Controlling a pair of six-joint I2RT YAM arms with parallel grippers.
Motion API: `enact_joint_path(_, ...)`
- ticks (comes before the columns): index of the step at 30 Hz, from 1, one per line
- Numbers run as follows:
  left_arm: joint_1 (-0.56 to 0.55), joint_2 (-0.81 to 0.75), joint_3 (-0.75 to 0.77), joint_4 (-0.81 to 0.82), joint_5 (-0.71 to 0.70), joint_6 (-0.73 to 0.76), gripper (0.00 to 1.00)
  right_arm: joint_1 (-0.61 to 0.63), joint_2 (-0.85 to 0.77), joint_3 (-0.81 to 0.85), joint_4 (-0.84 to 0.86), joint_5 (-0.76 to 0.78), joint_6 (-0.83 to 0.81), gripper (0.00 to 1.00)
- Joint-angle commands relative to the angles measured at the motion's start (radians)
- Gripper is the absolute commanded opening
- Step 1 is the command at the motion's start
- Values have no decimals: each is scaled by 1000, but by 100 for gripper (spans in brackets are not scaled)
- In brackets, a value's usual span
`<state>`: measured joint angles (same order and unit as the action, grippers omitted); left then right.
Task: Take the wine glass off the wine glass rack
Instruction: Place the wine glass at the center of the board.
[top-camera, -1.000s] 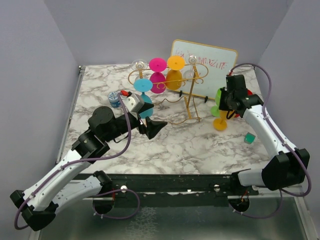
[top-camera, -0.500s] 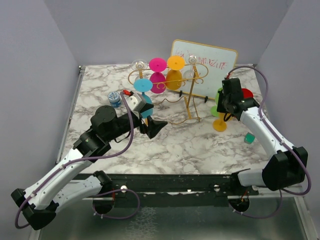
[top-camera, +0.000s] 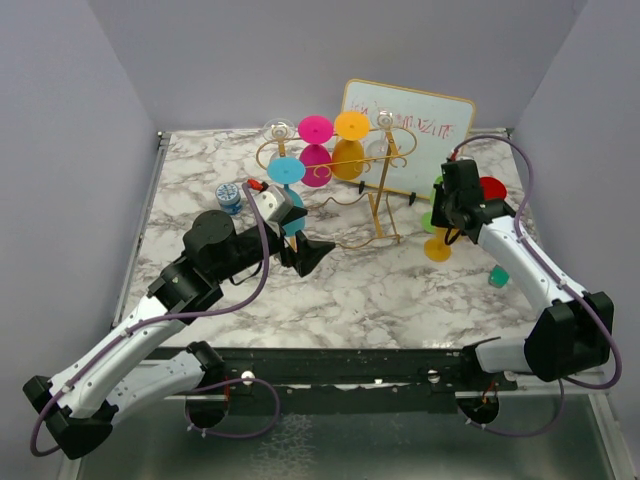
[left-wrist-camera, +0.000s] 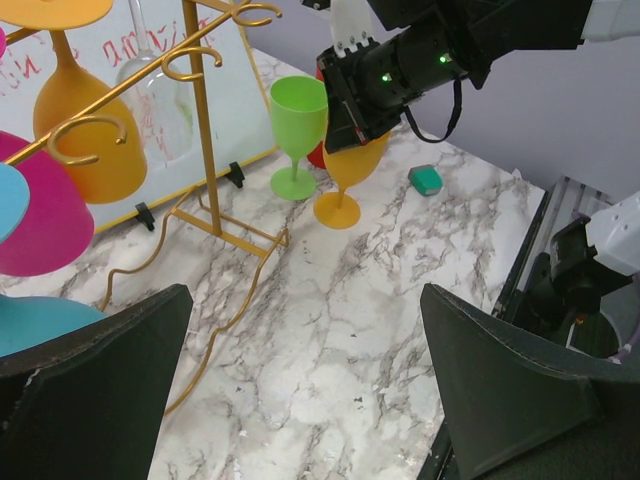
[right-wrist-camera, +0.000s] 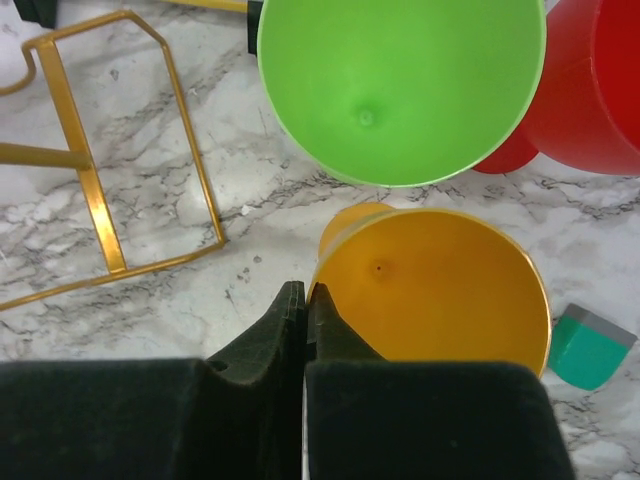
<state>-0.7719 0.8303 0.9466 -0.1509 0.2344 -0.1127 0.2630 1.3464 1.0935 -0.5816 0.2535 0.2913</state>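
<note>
Now the right gripper pinches the orange glass by its rim, right of the wine glass rack, left gripper gaping wide before it, whiteboard scrawl unreadable.

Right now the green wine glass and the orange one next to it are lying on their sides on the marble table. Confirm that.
Not quite. The green wine glass and the orange wine glass next to it stand upright on their bases on the marble table, not on their sides. The left wrist view shows it.
</note>
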Motion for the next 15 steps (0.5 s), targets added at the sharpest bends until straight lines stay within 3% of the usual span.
enact_joint_path(1, 0, 0, 18, 8, -27, -2, 99, 5, 2, 0, 48, 0, -9, 1)
enact_joint_path(10, 0, -12, 11, -1, -33, -7, 99, 5, 26, 19, 71, -5, -22, 1)
enact_joint_path(15, 0, -5, 20, -3, -28, -2, 99, 5, 26, 38, 41, -17, -21, 16)
